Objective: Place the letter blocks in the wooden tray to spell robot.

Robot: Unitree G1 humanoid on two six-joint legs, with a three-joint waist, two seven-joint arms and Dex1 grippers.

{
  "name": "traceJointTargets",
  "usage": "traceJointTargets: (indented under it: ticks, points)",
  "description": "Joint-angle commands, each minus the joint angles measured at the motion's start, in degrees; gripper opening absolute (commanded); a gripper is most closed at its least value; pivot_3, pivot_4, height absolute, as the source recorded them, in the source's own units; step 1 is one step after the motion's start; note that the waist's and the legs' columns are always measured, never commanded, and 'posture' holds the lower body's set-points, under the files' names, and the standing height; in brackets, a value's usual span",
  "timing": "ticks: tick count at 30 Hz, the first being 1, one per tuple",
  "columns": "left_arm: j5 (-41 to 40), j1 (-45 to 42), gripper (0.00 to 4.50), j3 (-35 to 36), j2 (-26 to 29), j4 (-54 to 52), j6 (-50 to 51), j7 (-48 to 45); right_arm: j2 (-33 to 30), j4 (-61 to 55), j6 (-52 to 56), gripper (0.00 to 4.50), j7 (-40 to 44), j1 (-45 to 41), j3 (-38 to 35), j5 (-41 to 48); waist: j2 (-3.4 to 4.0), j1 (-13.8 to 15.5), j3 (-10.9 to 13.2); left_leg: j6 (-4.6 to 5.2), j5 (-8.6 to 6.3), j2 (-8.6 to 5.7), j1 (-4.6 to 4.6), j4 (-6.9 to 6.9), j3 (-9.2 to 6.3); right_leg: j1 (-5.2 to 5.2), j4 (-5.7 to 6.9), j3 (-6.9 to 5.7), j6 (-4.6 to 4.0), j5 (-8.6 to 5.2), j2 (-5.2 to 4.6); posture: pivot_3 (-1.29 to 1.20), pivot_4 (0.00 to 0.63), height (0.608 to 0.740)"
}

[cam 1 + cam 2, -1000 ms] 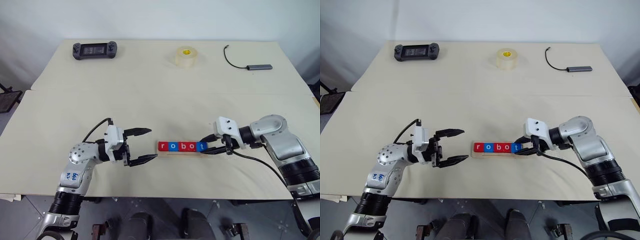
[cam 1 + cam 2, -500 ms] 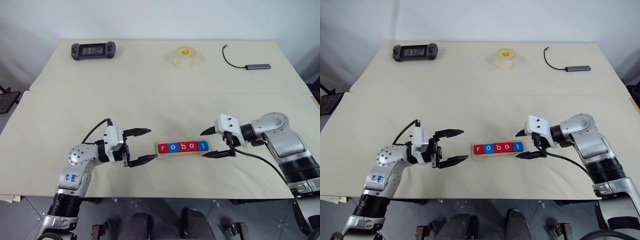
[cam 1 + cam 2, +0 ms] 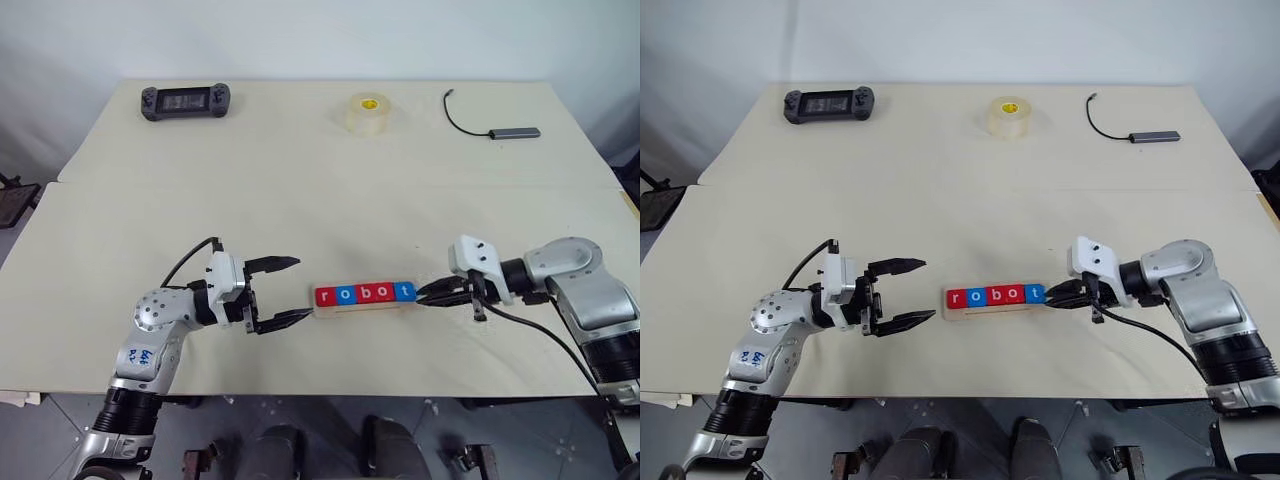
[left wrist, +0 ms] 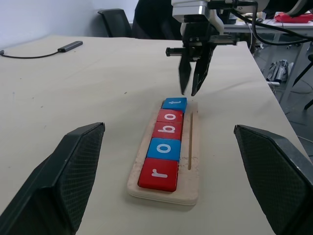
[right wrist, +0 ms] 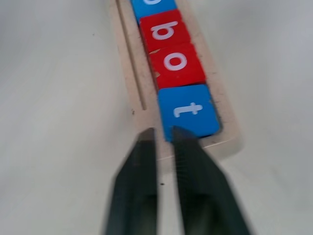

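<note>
Closed right gripper [image 5: 164, 142] — beside blue t block [image 5: 190, 111].

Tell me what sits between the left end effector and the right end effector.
The wooden tray with the letter blocks lies between the left end effector and right end effector, seen from the head views.

1. The row of red and blue square letter blocks [image 5: 168, 66] is cut off by the right wrist view's edge.
2. The black handheld game controller's [image 3: 187, 100] screen content is too small to read.
</note>
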Motion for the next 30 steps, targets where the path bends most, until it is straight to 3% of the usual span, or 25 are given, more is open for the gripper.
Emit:
traceJointTargets:
  ticks: [1, 6, 13, 20, 24, 30]
  points:
    - [-0.8, 0.1, 4.50, 0.7, 0.4, -2.6, -0.1, 0.2, 0.9, -0.3, -1.5, 0.03, -1.4, 0.2, 0.4, -1.1, 0.00, 0.0, 0.0, 0.00, 0.00, 0.00, 0.00, 0.00, 0.00, 0.01, 0.00, 0.00, 0.00, 0.00, 0.00, 0.00, 0.150, 0.740]
    - [-0.8, -0.2, 4.50, 0.8, 0.4, -2.4, -0.1, 0.2, 2.6, 0.7, -1.3, 0.03, -3.1, -1.1, 0.4, -1.4, 0.00, -0.1, 0.0, 0.00, 0.00, 0.00, 0.01, 0.00, 0.00, 0.00, 0.00, 0.00, 0.00, 0.00, 0.00, 0.00, 0.150, 0.740]
    - [-0.8, -0.1, 4.50, 1.2, 0.8, -2.5, -0.1, 0.3, 0.3, -3.4, 2.3, 0.03, -1.5, 0.7, -2.3, 2.2, 0.00, 0.1, 0.0, 0.00, 0.00, 0.00, 0.00, 0.00, -0.01, 0.00, 0.00, 0.00, 0.00, 0.00, 0.00, 0.00, 0.150, 0.740]
    - [-0.9, 1.8, 4.50, 2.8, 3.2, -1.6, -0.5, -0.8, -1.3, 0.5, -4.9, 0.03, -6.3, 7.1, -10.8, 2.9, 0.00, 0.6, 0.0, 0.00, 0.00, 0.00, 0.00, 0.00, 0.01, 0.02, -0.02, 0.00, 0.00, 0.00, 0.00, 0.00, 0.150, 0.740]
    - [-0.7, 1.4, 4.50, 2.3, 2.9, -1.3, -0.4, -1.1, 1.1, 6.2, -9.0, 0.03, -10.4, 5.8, -9.2, 0.0, 0.00, 0.5, 0.0, 0.00, 0.00, 0.01, 0.06, 0.00, 0.06, 0.03, 0.03, 0.03, 0.00, 0.00, 0.00, 0.00, 0.150, 0.740]
    - [-0.5, 0.5, 4.50, 1.8, 2.5, -1.4, -0.2, -0.9, 3.8, 5.9, -8.9, 0.03, -9.7, 5.4, -6.8, -0.1, 0.00, 0.1, 0.0, 0.00, 0.00, 0.01, 0.06, 0.00, 0.06, 0.02, 0.04, 0.02, 0.00, 0.00, 0.01, 0.00, 0.150, 0.740]
